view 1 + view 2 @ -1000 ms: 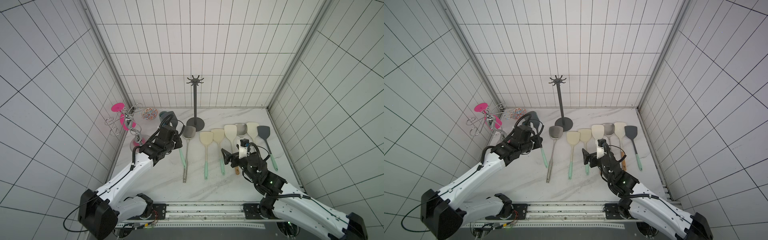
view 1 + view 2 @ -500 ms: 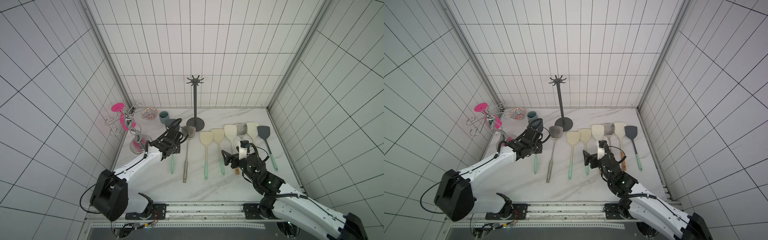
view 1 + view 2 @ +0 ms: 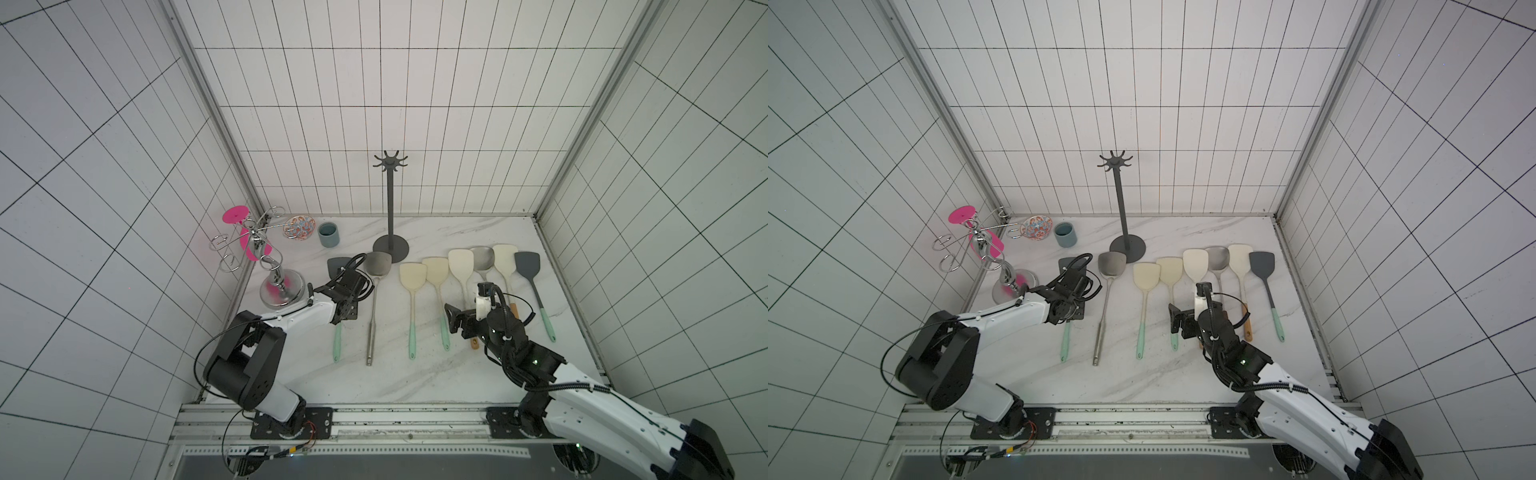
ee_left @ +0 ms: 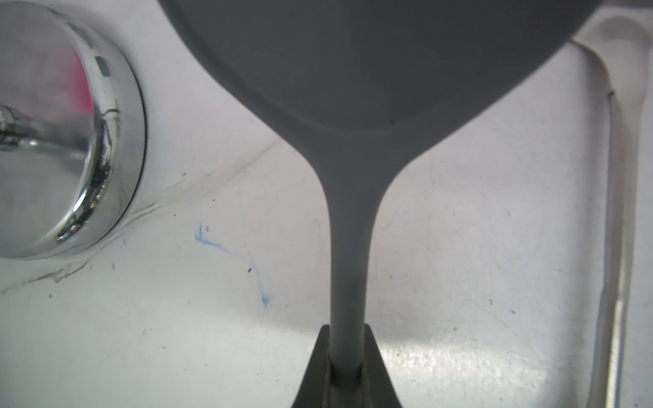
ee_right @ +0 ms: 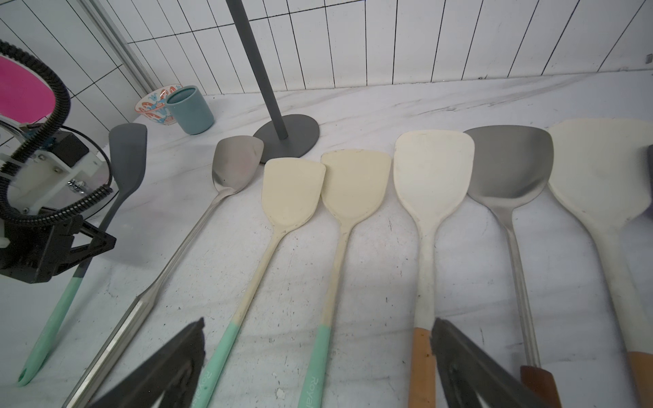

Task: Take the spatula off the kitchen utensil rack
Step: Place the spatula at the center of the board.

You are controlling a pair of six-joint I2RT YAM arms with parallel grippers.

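Left wrist, spatula (image 4: pixel 348 247) clamped in left gripper (image 4: pixel 346 353)

White tiled walls (image 3: pixel 374 62) enclose a marbled white tabletop (image 3: pixel 415 374).

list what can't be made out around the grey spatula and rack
Top views: left gripper fingertips, hidden under its own body.
Left wrist view: grey spatula blade tip, cut off by the edge.
Right wrist view: kitchen utensil rack crown, cut off by the edge.

You have a chrome stand (image 3: pixel 282 286) at the table's left edge, with a patterned bowl (image 3: pixel 300 227) and blue cup (image 3: pixel 328 235) side by side behind it.
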